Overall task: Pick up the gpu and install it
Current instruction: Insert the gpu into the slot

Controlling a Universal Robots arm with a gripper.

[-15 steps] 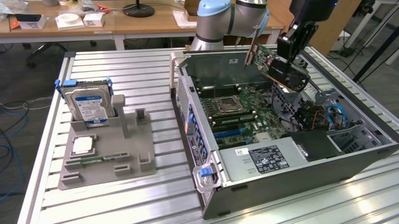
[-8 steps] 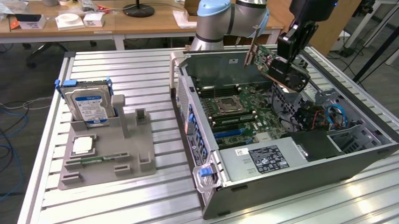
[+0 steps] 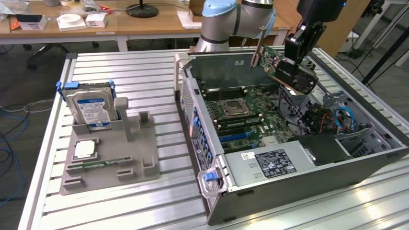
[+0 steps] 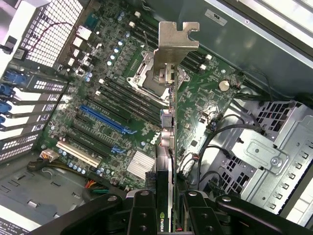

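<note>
The gpu (image 3: pixel 289 68), a green card with a black cooler and a silver end bracket, hangs tilted in the air over the back right part of the open computer case (image 3: pixel 206 143). My gripper (image 3: pixel 299 47) is shut on the card's upper edge. In the wrist view the gpu (image 4: pixel 173 46) runs edge-on away from the gripper (image 4: pixel 166 215), bracket end farthest out, with a black finger (image 4: pixel 142 211) on either side of it. Below it lies the motherboard (image 4: pixel 122 93) with its blue and black expansion slots (image 4: pixel 105 120) and the CPU socket (image 4: pixel 146 73).
A grey fixture (image 3: pixel 128 167) on the slatted metal table, at the exterior view's left, holds an upright hard drive (image 3: pixel 93 108), a CPU chip (image 3: pixel 85 149) and a memory stick (image 3: pixel 96 164). Inside the case are a power supply (image 3: pixel 271 163), a drive cage (image 4: pixel 266 152) and cables (image 3: pixel 344 117).
</note>
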